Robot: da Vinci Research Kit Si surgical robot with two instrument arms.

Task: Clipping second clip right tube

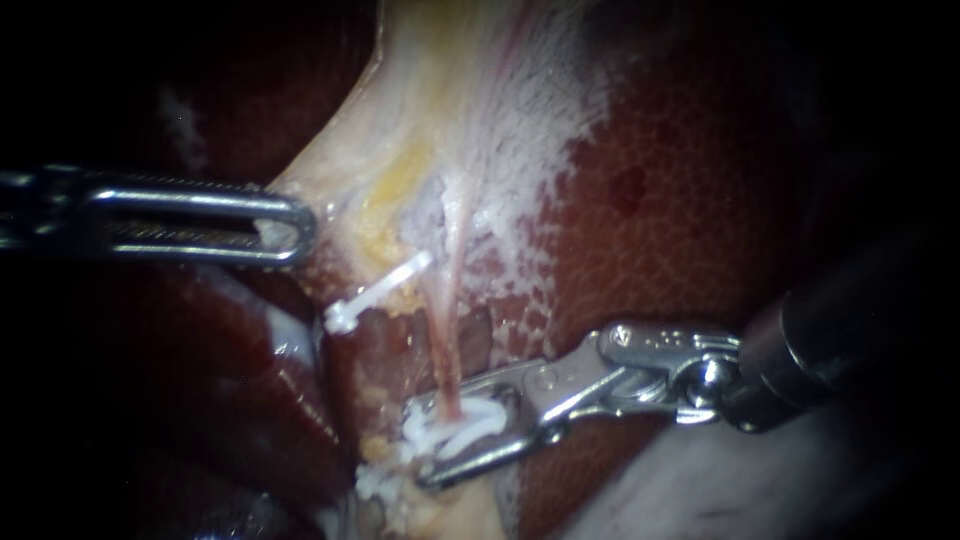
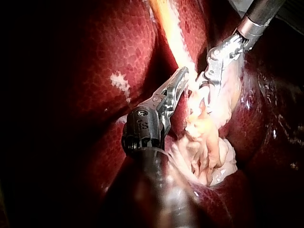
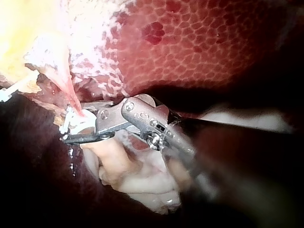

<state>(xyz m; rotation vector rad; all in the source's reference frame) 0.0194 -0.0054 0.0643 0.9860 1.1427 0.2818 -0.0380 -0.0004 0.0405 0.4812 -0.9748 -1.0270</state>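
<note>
Application of a clip to the right tube. The right instrument (image 1: 428,445) enters from the right across the liver (image 1: 680,230). Its jaws stand narrowly apart, one on either side of the right tube (image 1: 447,345), and a white clip (image 1: 468,425) sits between them touching both. The right wrist view shows the same straddle, with the thin pink tube running down into the clip. The tube descends from the pale tissue (image 1: 440,100) at the liver's upper edge to the jaws near its lower edge. The left instrument (image 1: 295,225) comes in from the left, its slotted jaws closed on the margin of the pale tissue, apparently holding it leftward so that the tube lies in tension. A separate clip (image 1: 375,295) lies left of the tube, between the two instruments and apart from both. White material (image 1: 385,482) just below the right jaws cannot be identified with certainty. Judged from this arrangement, the step in hand is closure of the clip. The next move calls for a full squeeze with the tube centred across the clip, followed by opening the jaws and withdrawing straight back without dragging the tube.
</note>
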